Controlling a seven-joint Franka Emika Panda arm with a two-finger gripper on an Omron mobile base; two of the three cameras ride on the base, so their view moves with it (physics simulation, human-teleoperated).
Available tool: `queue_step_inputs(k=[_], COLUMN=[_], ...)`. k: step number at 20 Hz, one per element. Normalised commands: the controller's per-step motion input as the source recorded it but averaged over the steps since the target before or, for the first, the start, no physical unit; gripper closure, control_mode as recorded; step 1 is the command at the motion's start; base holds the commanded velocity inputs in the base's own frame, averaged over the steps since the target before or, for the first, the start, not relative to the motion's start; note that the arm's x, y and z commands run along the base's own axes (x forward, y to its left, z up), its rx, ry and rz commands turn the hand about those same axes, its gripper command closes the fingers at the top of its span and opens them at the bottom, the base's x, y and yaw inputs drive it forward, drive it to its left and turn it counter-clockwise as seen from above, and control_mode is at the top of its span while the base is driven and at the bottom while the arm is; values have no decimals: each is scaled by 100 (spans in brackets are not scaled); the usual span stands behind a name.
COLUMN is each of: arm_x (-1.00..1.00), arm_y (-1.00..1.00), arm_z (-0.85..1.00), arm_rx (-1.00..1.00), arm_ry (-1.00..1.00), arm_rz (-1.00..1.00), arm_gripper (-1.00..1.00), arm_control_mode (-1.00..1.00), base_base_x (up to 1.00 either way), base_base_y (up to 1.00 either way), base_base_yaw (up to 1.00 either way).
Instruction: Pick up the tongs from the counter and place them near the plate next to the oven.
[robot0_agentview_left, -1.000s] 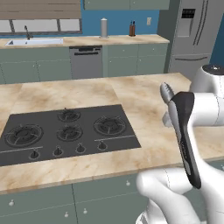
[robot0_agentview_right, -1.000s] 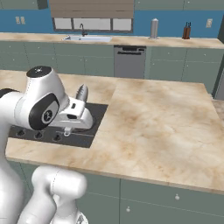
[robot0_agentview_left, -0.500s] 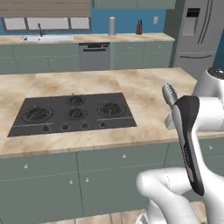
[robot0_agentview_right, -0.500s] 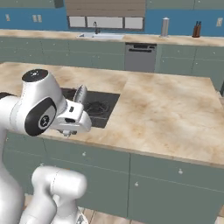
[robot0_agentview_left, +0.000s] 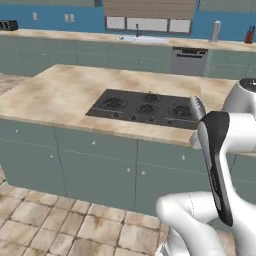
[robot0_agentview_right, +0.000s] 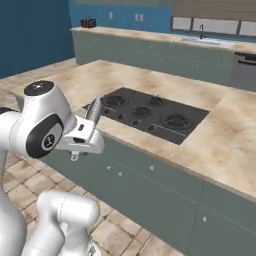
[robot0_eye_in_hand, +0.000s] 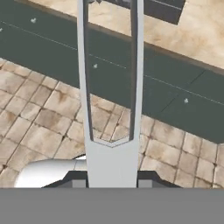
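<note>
Tongs (robot0_eye_in_hand: 110, 87) are off the counter and carried in the hand (robot0_eye_in_hand: 111, 177), clamped at the joined rounded end, the two long arms running straight out away from the hand with a gap between them. In the left base view the tongs (robot0_agentview_left: 198, 108) show as a short ridged silver tip sticking up above the arm; in the right base view the tongs (robot0_agentview_right: 93, 111) poke up beside the white wrist. Tips hang over the front edge of the counter (robot0_agentview_left: 55, 95), with the grey-green cabinet fronts (robot0_eye_in_hand: 175, 94) and tiled floor (robot0_eye_in_hand: 39, 127) below them. Black cooktop (robot0_agentview_right: 147, 112) sits in the counter just ahead. No plate or oven to point at here, so the step in hand looks like transport toward the drop spot. To do it well: keep the squeeze firm since the hold is at one far end and the long arms could lever or swing, hold the tongs level and high enough to clear the counter edge, and find the plate before lowering. Sink (robot0_agentview_left: 136, 38) and dishwasher (robot0_agentview_left: 189, 61) sit on the far wall run.
</note>
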Motion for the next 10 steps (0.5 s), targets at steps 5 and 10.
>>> queue_step_inputs(k=[5, 10], arm_x=[0, 0], arm_y=[0, 0], arm_z=[0, 0], arm_rx=[0, 0], arm_ry=[0, 0], arm_rz=[0, 0], arm_gripper=[100, 100], arm_control_mode=[100, 100], base_base_x=[-31, 7], base_base_y=[32, 26], base_base_yaw=[77, 53])
